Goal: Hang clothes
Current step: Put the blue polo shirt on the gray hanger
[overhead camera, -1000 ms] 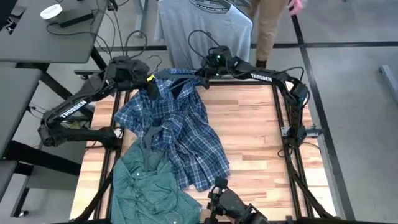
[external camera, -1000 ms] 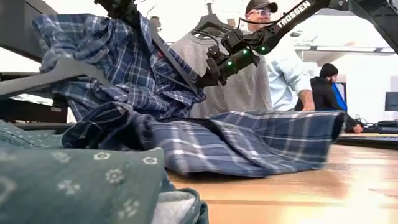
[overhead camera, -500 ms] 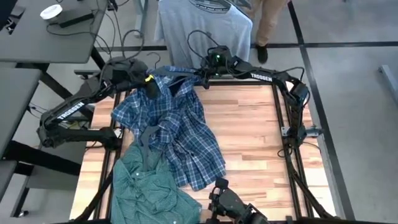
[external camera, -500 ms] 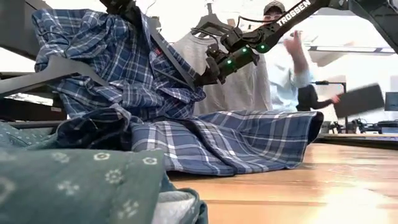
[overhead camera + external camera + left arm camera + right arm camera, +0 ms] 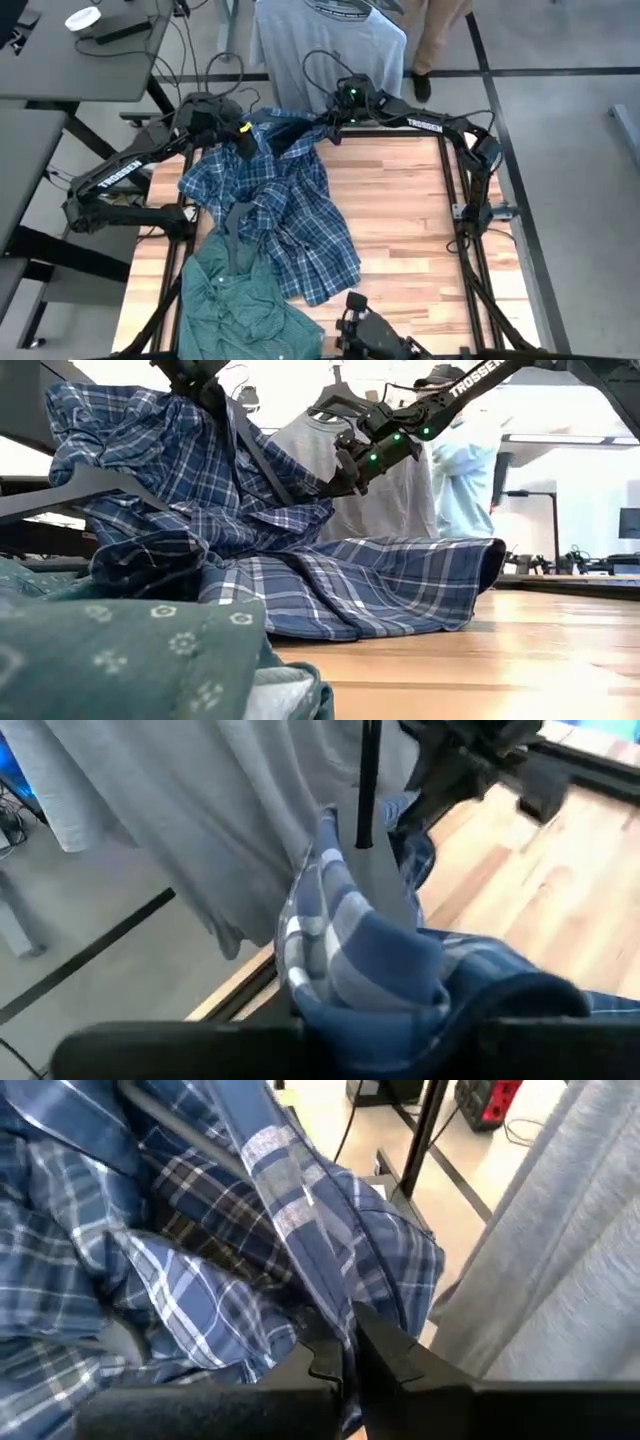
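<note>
- The right gripper [image 5: 345, 1365] was pinched shut on the plaid shirt [image 5: 280, 215], at a fold near the table's [image 5: 400, 210] far edge.
- The left gripper [image 5: 240, 135] held the same shirt's other shoulder; cloth bunched between its fingers, jaws closed on it.
- Both held the shirt's top lifted off the table, with a hanger [image 5: 250, 450] inside it; its lower part trailed on the wood.
- The grey tee [image 5: 325, 45] hung just beyond the far edge, close behind both grippers.
- The green shirt [image 5: 235, 300] lay crumpled at the near left corner, touching the plaid shirt's hem.
- The table's right half was bare wood.
- A person [image 5: 455, 460] stood behind the tee.
</note>
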{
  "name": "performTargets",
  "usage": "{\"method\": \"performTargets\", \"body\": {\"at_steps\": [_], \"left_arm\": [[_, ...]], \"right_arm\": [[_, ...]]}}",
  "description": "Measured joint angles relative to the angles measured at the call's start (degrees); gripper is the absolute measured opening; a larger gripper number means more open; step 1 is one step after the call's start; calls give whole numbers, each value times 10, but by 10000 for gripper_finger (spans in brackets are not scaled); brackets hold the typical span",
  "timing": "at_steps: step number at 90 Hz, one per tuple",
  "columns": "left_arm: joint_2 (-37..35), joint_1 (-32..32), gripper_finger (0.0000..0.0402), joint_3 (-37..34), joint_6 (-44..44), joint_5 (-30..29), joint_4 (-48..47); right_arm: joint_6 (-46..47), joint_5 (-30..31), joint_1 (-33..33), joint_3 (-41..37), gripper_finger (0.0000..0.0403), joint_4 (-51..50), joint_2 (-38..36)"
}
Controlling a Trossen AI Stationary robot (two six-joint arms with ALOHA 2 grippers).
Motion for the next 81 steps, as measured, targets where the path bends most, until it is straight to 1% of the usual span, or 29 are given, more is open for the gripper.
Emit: {"method": "performTargets", "body": {"at_steps": [6, 20, 25, 34, 42, 51, 58, 63, 67, 77, 81], "left_arm": [[14, 1, 26, 0, -4, -12, -12], [33, 4, 26, 0, -17, -50, 29], [35, 9, 26, -1, -22, -54, 45], [34, 15, 26, -1, -22, -56, 84], [31, 16, 26, -2, -4, -53, 129], [22, 15, 26, 6, 29, -19, 165], [22, 15, 26, 32, 48, 11, 164], [22, 16, 26, 55, 67, 41, 148], [22, 16, 26, 71, 86, 76, 139], [22, 16, 26, 111, 116, 161, 108], [22, 16, 26, 122, 120, 186, 88]], "right_arm": [[13, -5, 13, 0, 0, -5, -30], [-9, -19, 67, 1, 0, -13, -100], [-10, -18, 84, 2, 0, -16, -110], [14, -10, 108, 2, 0, -33, -109], [37, -8, 122, 2, 0, -43, -105], [52, 0, 136, 2, 4, -51, -105], [62, 0, 139, 3, 21, -69, -112], [63, 7, 136, 6, 42, -90, -119], [63, 8, 132, 19, 61, -112, -126], [62, 9, 123, 63, 113, -153, -146], [60, 9, 120, 83, 134, -163, -153]]}}
